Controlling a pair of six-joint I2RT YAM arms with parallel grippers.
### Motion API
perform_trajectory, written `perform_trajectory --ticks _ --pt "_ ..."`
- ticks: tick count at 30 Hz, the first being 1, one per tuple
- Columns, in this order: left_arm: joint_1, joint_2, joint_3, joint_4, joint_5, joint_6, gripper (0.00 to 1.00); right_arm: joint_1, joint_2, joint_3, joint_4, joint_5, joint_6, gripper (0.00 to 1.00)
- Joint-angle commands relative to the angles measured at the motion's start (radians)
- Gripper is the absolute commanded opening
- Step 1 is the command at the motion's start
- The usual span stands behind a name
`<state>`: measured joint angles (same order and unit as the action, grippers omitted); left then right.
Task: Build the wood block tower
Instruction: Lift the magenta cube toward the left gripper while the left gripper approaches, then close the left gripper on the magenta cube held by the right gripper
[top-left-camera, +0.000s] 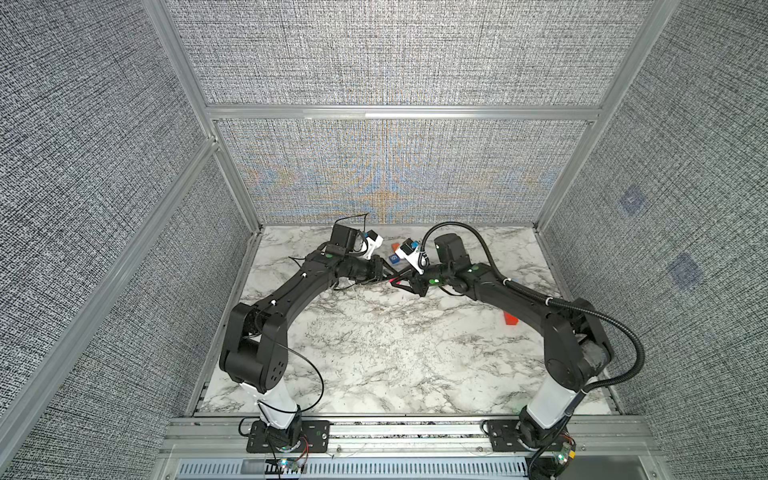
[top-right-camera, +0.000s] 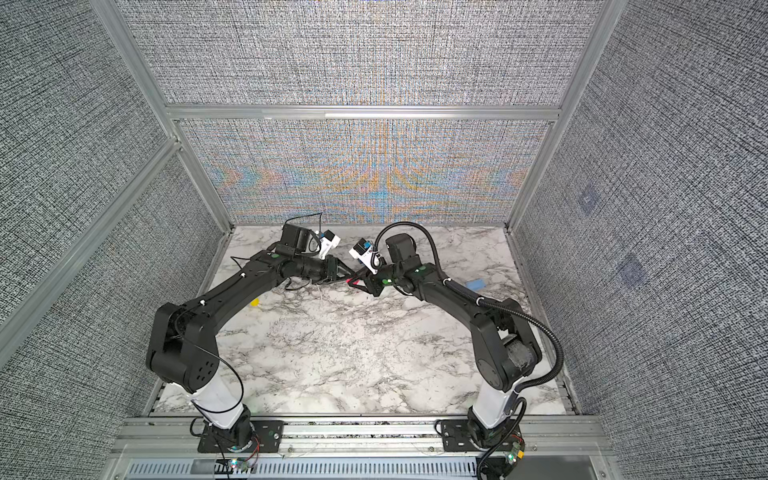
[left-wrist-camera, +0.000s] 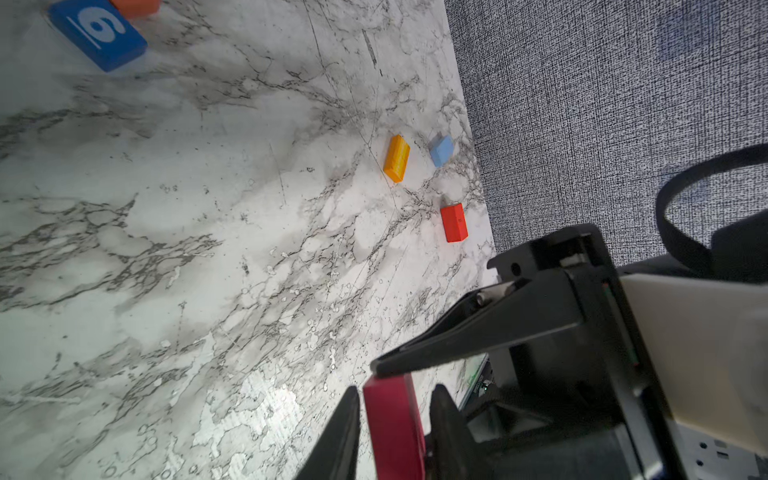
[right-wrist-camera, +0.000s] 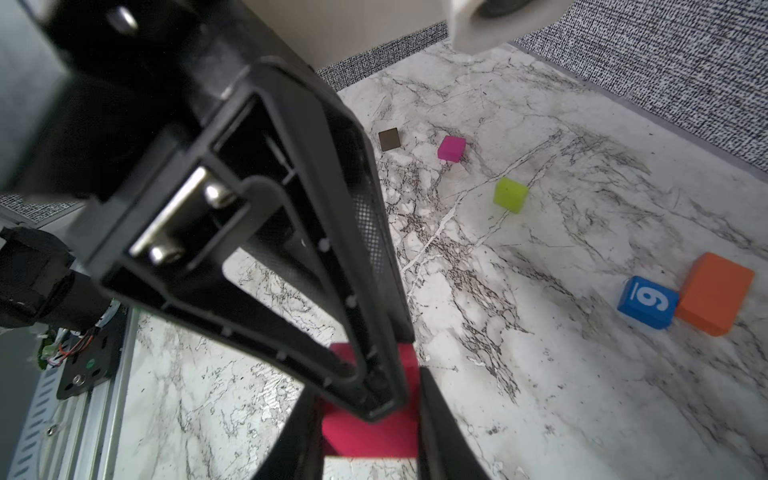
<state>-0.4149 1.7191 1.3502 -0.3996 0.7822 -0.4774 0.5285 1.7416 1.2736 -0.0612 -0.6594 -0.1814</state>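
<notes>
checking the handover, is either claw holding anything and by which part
One crimson block, apparently pinched by the right claw only, on two opposite faces; the left claw's fingers are around it, not yet closed on it.

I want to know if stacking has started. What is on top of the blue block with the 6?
Nothing: the blue block shows its whole numbered face, bare. The orange block lies beside it, touching, not on it. What is beneath either block is covered.
</notes>
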Motion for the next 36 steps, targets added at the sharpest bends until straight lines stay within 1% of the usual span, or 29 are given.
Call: perform_trajectory --ticks 1,5,6,16,18,20,24,30,32,33,34,36 --pt "0.001 -0.007 0.009 -0.046 0.01 0.041 0.29 -0.002 -0.001 -0.005 0.017 -0.017 -0.016 0.19" --pt "0.001 -0.004 0.018 -0.093 -0.003 0.065 0.2 -0.004 -0.004 -0.008 0.014 -0.023 -0.023 0.19" --pt "0.001 -0.004 0.02 -0.099 -0.003 0.067 0.19 -0.004 -0.004 -0.009 0.014 -0.025 -0.027 0.19" --pt "0.001 0.025 0.044 -0.144 0.012 0.083 0.19 -0.004 -0.008 -0.014 0.012 -0.029 -0.035 0.19" --pt "0.0 0.032 0.05 -0.157 0.012 0.09 0.22 -0.003 -0.007 -0.015 0.013 -0.029 -0.035 0.2" --pt "0.0 0.037 0.057 -0.171 0.006 0.097 0.23 -0.004 -0.004 -0.014 0.013 -0.029 -0.035 0.2" --pt "-0.001 0.042 0.064 -0.181 0.002 0.101 0.22 -0.003 -0.002 -0.014 0.012 -0.028 -0.038 0.2" --pt "-0.001 0.05 0.079 -0.203 -0.003 0.112 0.1 -0.006 0.004 -0.013 0.009 -0.025 -0.039 0.2" --pt "-0.001 0.048 0.085 -0.214 -0.007 0.116 0.04 -0.006 0.008 -0.013 0.01 -0.025 -0.037 0.23" --pt "-0.002 0.047 0.087 -0.219 -0.009 0.118 0.01 -0.006 0.01 -0.013 0.012 -0.023 -0.035 0.28" --pt "-0.003 0.046 0.089 -0.224 -0.012 0.119 0.0 -0.007 0.011 -0.011 0.012 -0.023 -0.035 0.3" --pt "-0.002 0.046 0.095 -0.236 -0.018 0.125 0.0 -0.007 0.014 -0.013 0.015 -0.023 -0.034 0.32"
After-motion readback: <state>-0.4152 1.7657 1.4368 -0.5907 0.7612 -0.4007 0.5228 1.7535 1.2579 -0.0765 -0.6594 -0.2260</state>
